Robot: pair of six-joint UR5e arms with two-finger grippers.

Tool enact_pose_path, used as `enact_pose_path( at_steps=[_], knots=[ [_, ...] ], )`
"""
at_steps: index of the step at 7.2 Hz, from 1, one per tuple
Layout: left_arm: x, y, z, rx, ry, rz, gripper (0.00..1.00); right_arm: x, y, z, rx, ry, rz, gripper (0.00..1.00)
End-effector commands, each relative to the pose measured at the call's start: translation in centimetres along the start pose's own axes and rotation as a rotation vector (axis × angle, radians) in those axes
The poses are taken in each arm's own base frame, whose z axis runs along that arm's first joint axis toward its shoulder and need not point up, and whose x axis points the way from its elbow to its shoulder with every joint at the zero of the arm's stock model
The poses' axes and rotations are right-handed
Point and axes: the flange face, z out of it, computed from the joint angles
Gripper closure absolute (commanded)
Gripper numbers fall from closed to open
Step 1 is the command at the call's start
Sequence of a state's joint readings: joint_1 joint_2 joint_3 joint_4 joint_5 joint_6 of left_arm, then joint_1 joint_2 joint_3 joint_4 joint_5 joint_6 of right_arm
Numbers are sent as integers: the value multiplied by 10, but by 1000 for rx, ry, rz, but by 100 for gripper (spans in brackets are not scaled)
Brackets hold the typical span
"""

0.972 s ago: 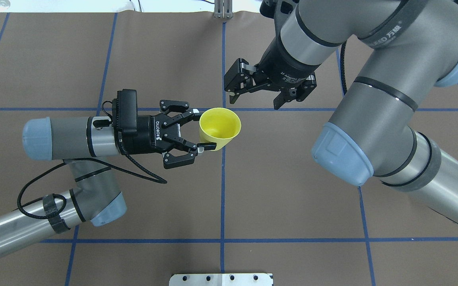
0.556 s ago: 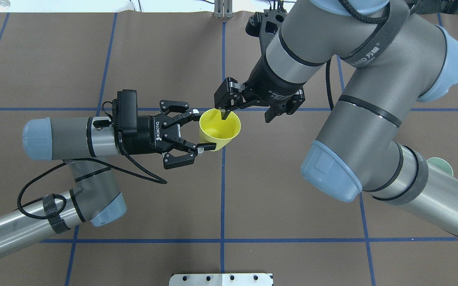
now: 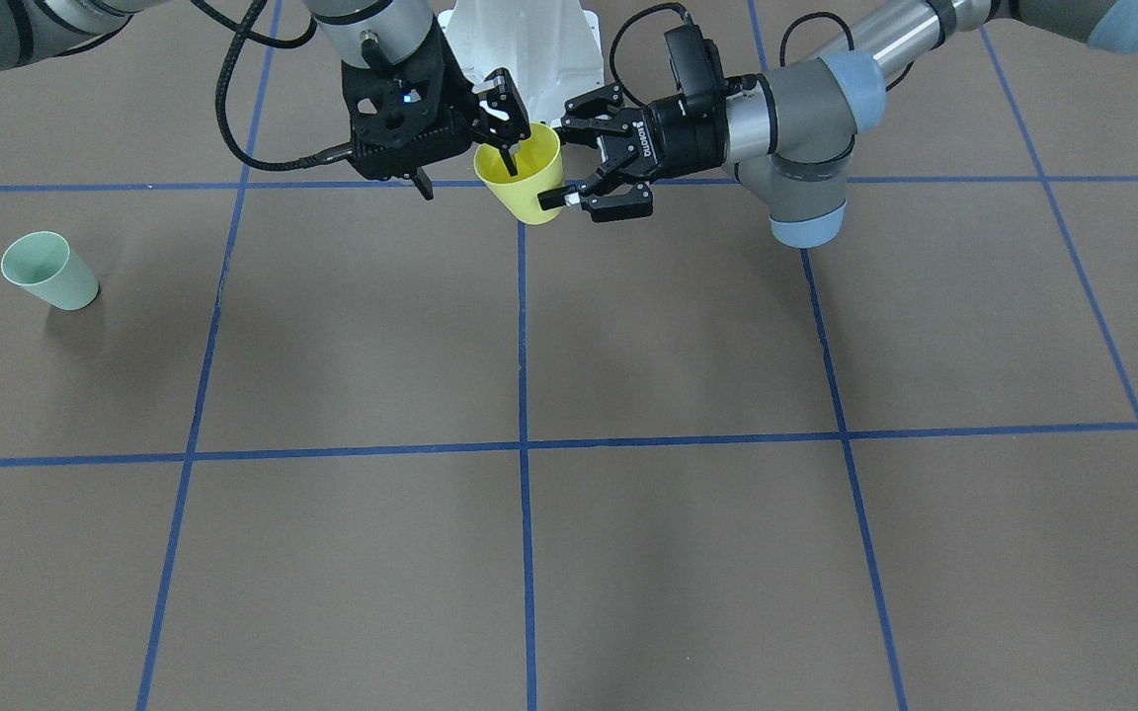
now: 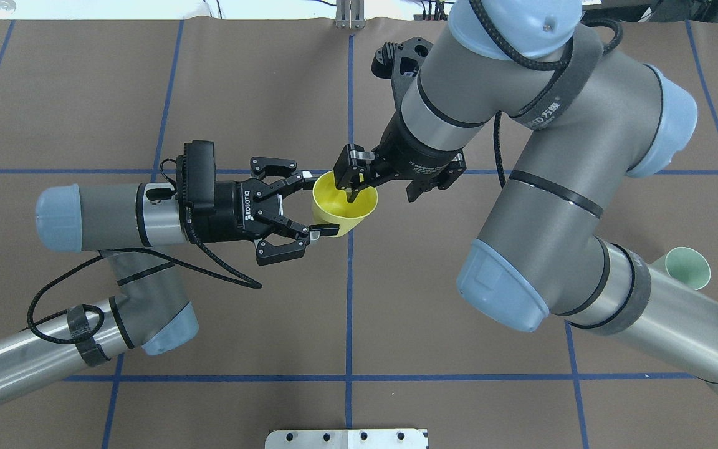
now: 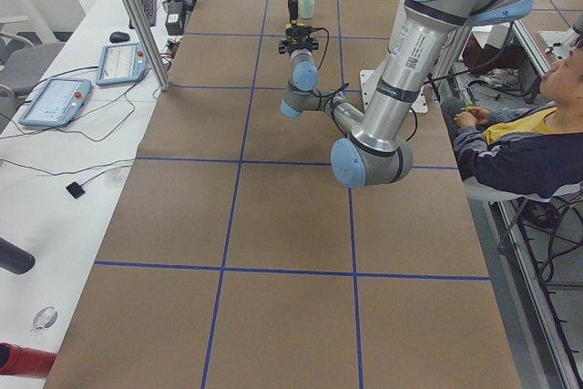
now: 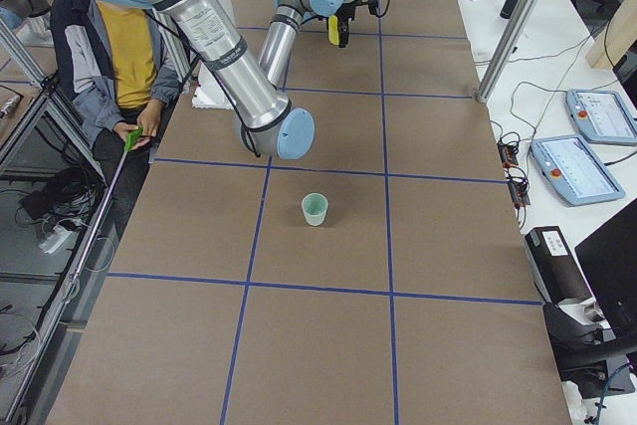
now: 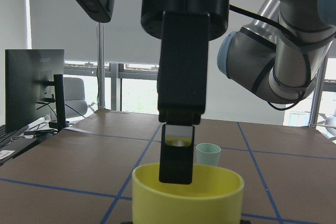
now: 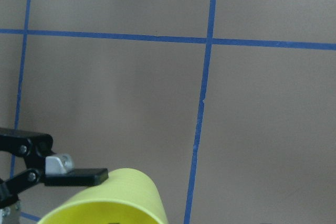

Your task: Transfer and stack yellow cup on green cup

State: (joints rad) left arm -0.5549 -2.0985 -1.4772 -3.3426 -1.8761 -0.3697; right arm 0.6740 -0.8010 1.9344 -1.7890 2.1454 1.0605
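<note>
Item one, the hold. My left gripper (image 4: 320,202) is clamped on the yellow cup (image 4: 344,201), one pad on either side of its lower body. The cup is in the air above the table (image 4: 346,312), mouth up, long axis close to vertical.

Item two, the receiving side. My right gripper (image 4: 381,190) points down at the cup from above, jaws apart. One finger (image 7: 176,156) reaches down inside the mouth of the cup. The other hangs outside the wall, on the side of the cup away from the left gripper. The wall stands between the two and neither yet presses it, as far as I can judge.

Item three, the deciding relation. The rim section to be pinched lies directly between my right fingers, so a plain closing should take it. Only then should the left gripper let go.

Item four, the goal. The green cup (image 4: 686,267) stands upright on the table, well apart from the yellow cup, on my right arm's side.
</note>
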Motion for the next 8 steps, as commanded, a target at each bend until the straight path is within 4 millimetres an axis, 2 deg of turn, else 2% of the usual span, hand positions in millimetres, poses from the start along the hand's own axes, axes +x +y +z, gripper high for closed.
enact_pose_path(
  at_steps=[1, 4, 5, 6, 7, 8],
  knots=[
    [0, 0, 0, 0, 0, 0, 100, -3, 4, 5, -5, 3, -14, 18],
    [0, 1, -1, -1, -1, 0, 100, -7, 8, 7, -9, -9, -42, 21],
    [0, 1, -1, -1, -1, 0, 100, -8, 9, 9, -10, -9, -49, 28],
    [0, 1, -1, -1, -1, 0, 100, -8, 9, 9, -10, -9, -84, 57],
    [0, 0, -1, 1, 0, 1, 99, -9, 8, 5, 17, -2, -129, 96],
    [1, 0, 0, 1, 1, 0, 94, -7, 4, 5, 52, 20, -134, 100]
  ],
)
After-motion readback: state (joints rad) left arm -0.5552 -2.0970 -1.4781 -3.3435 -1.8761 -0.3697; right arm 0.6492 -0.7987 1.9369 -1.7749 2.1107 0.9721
